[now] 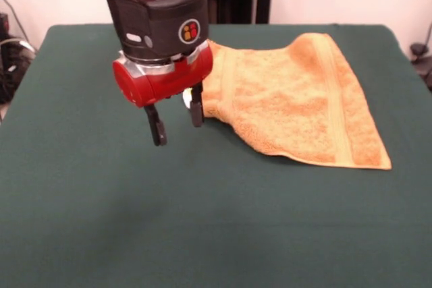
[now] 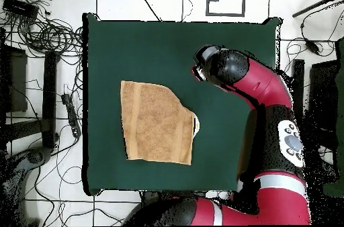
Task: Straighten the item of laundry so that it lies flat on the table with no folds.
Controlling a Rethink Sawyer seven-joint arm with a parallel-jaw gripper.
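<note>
your gripper [image 1: 176, 121] hangs open and empty just beside the towel [image 1: 297, 102], which lies folded on the table [image 1: 101, 220], so pinch the tucked corner and pull outward.

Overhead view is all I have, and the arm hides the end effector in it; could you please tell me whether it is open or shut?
Observer: It is open. In the front view the end effector hangs with its two fingers apart and nothing between them.
Operator: Thank you. Is it gripping the towel anywhere?
Observer: No. It stands beside the towel, at the end nearest the arm; one finger is close to that edge, but I cannot tell whether they touch.
Operator: And does that end lie flat?
Observer: No. From the front, that end is bunched into a thick fold raised off the table, while the opposite corner lies flat.
</note>
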